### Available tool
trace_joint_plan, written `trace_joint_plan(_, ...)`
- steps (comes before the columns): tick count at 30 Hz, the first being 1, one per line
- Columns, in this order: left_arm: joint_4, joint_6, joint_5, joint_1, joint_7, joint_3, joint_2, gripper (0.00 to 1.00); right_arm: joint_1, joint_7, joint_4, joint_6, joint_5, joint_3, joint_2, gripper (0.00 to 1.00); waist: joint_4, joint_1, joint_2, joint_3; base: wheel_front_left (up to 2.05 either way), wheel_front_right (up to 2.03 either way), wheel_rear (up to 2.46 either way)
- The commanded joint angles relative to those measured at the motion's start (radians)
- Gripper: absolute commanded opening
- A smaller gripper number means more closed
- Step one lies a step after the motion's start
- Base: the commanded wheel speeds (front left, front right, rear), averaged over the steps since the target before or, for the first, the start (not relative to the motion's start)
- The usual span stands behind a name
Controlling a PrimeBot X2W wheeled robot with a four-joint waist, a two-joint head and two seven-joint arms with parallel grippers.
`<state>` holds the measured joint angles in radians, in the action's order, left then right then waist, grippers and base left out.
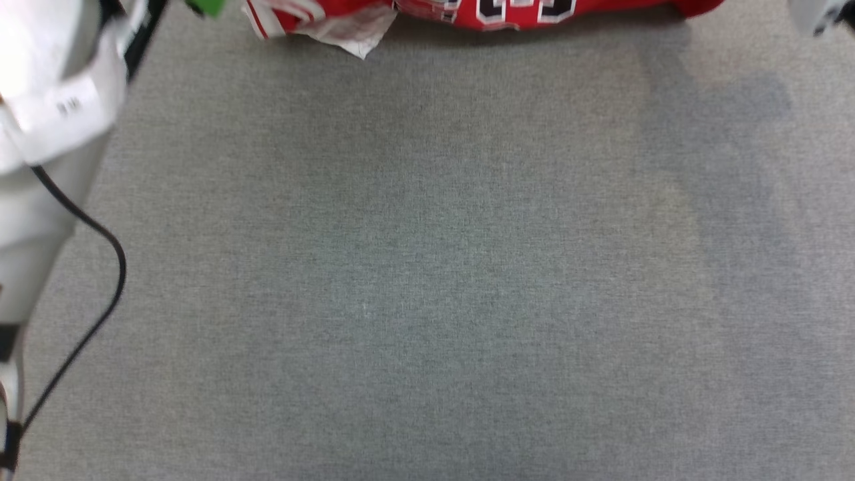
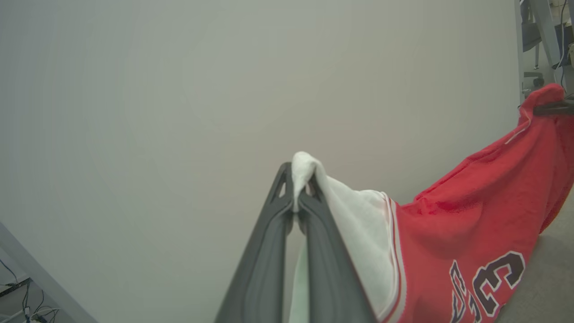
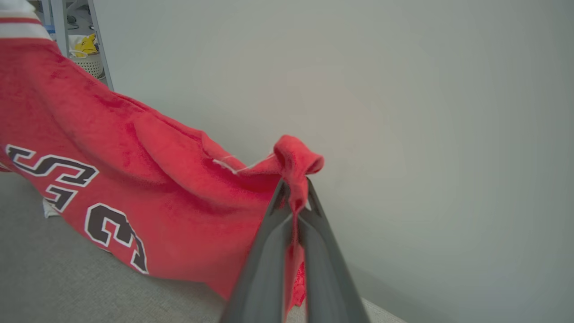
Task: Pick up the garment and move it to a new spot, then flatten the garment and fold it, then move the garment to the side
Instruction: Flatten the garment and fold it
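Red cloth of the garment (image 1: pixel 621 12) was seen hanging over the far part of the table (image 1: pixel 427 267), stretched between both claws. The left claw (image 2: pixel 299 190) was clamped on a white sleeve, the right claw (image 3: pixel 295 195) on a red corner. The pick-up was judged done and the move to a new spot in hand; the lower hem possibly brushed the table. Flattening, folding and setting aside were left.
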<state>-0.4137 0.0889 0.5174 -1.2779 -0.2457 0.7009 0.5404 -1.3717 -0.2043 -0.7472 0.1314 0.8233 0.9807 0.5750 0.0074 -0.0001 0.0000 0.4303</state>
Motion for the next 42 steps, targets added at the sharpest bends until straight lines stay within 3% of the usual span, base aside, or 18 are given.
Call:
trace_joint_plan(1,0.016,-0.015,0.011,0.051,-0.001,0.003,0.012,0.00,0.048,-0.012,0.012,-0.001,0.017,0.011,0.011,0.00,0.006,0.0001,0.0000,-0.063,0.00,0.00,0.00)
trace_joint_plan(19,0.215,-0.175,0.191,0.795,-0.013,0.007,0.113,0.00,0.525,-0.049,0.133,-0.001,0.107,0.104,0.074,0.00,0.010,0.0001,0.0000,-0.263,0.00,0.00,0.00)
trace_joint_plan(32,0.272,-0.195,0.288,1.173,-0.008,0.058,0.112,0.00,0.890,-0.057,0.203,-0.001,0.095,-0.002,0.122,0.00,0.027,0.0001,0.0000,-0.392,0.00,0.00,0.00)
trace_joint_plan(42,0.288,-0.232,0.345,1.348,0.003,0.093,0.116,0.00,1.162,-0.057,0.254,-0.001,0.052,-0.118,0.130,0.00,0.025,0.0001,0.0000,-0.453,0.00,0.00,0.00)
